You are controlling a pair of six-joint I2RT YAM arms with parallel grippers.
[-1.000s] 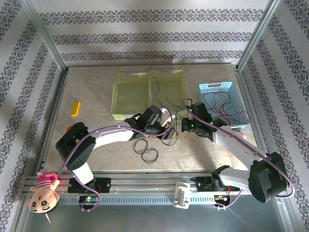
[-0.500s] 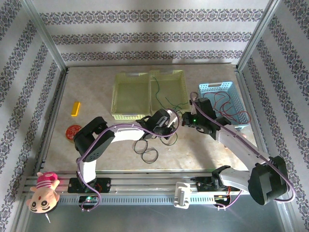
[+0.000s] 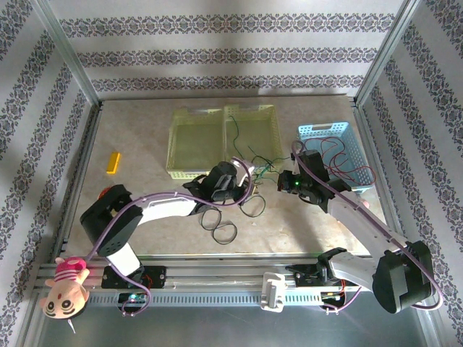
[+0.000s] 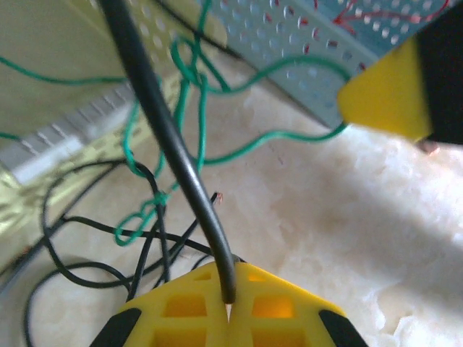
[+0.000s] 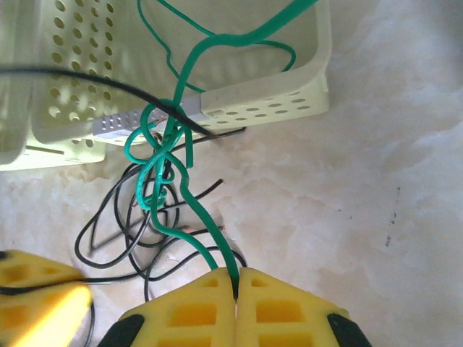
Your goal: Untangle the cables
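Left gripper (image 4: 228,312) is pinched tight on a black cable (image 4: 163,134), and the right gripper (image 5: 236,288) is clamped on a green cable (image 5: 217,249). Looks like mid pull-apart to me: both cables meet in a knot (image 5: 156,152) just in front of the yellow basket (image 5: 278,69). Next I'd ease the grippers apart slowly so it loosens instead of cinching. The green one kinks up into the basket, and the black loops lie in front of it.

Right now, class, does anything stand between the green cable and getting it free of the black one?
Yes, a knot. The left gripper grips the black cable. The green cable, in the right gripper, is twisted round black cable beside the yellow basket.
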